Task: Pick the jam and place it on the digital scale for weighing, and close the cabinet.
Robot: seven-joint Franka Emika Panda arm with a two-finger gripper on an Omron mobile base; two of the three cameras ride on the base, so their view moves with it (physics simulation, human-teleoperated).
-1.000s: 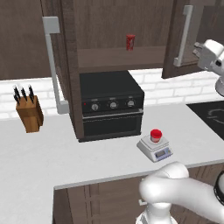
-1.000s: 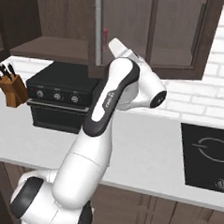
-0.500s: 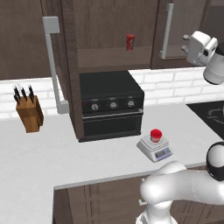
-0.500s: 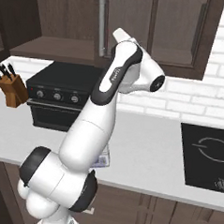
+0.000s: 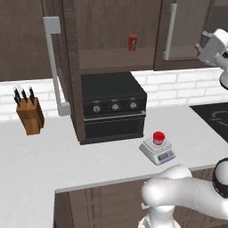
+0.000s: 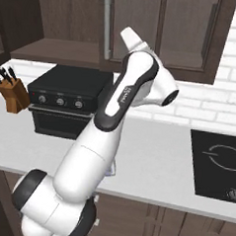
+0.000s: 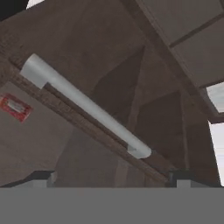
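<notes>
With the jam [image 5: 158,137] sitting on the digital scale [image 5: 156,151] down on the worktop, the empty, parted fingers [image 7: 112,177] face the cabinet [image 5: 187,31] door, whose bar handle [image 7: 85,105] lies just ahead, its long axis slanting across them.

Open cabinet door [image 5: 55,71] juts out beside the oven [image 5: 113,111], blocking sideways passage

The white tabletop [image 5: 53,156] carries a knife block [image 5: 29,115], a black oven [image 5: 113,111] and the digital scale [image 5: 156,151].
</notes>
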